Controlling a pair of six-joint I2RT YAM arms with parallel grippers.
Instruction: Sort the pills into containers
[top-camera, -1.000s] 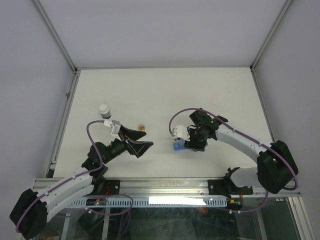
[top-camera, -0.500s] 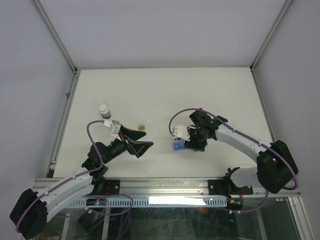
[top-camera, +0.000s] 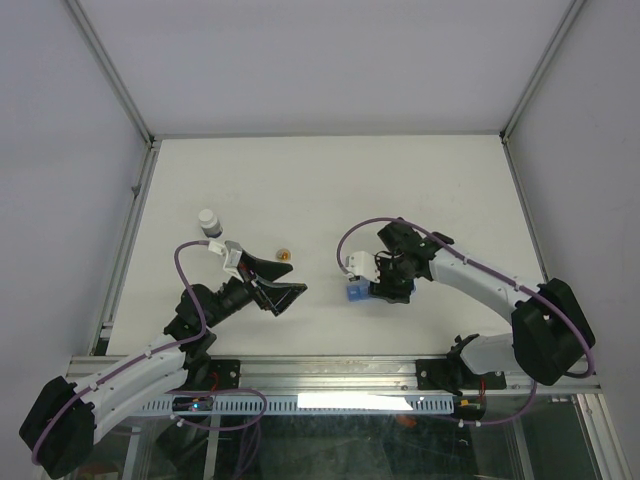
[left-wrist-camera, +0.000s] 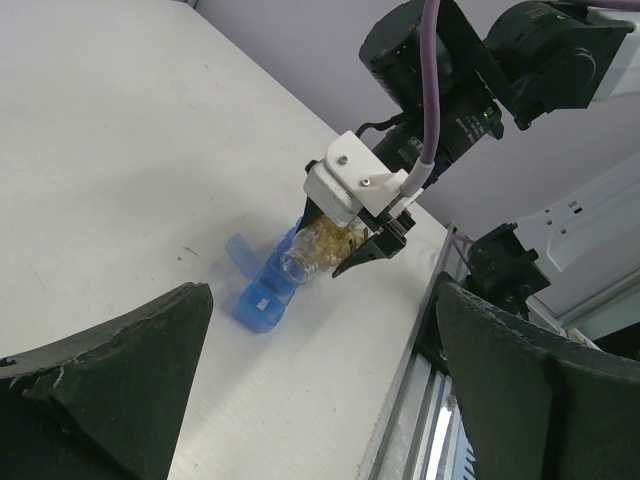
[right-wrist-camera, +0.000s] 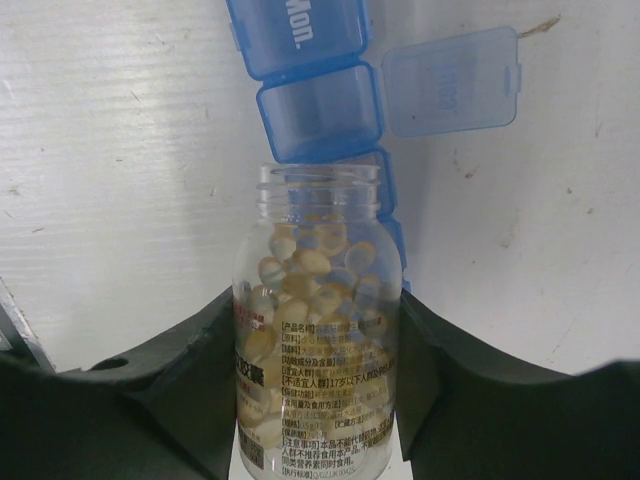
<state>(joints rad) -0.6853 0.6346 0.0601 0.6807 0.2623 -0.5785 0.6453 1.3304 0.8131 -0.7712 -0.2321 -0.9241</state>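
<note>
My right gripper (right-wrist-camera: 315, 315) is shut on a clear, uncapped bottle (right-wrist-camera: 315, 340) full of pale yellow pills (right-wrist-camera: 310, 270). The bottle's mouth lies over the containers, a blue pill-organiser strip (right-wrist-camera: 320, 110) on the table. One lid (right-wrist-camera: 452, 80) of the strip stands open to the side, just beyond the mouth. In the top view the strip (top-camera: 353, 293) shows at the left of the right gripper (top-camera: 385, 285). My left gripper (top-camera: 292, 280) hovers open and holding nothing, left of the strip (left-wrist-camera: 262, 298), with its camera facing the bottle (left-wrist-camera: 315, 250).
A small white-capped bottle (top-camera: 208, 221) stands at the left of the table. A small amber object (top-camera: 283, 254) lies just beyond the left gripper. The table's metal front rail (left-wrist-camera: 420, 400) runs close to the strip.
</note>
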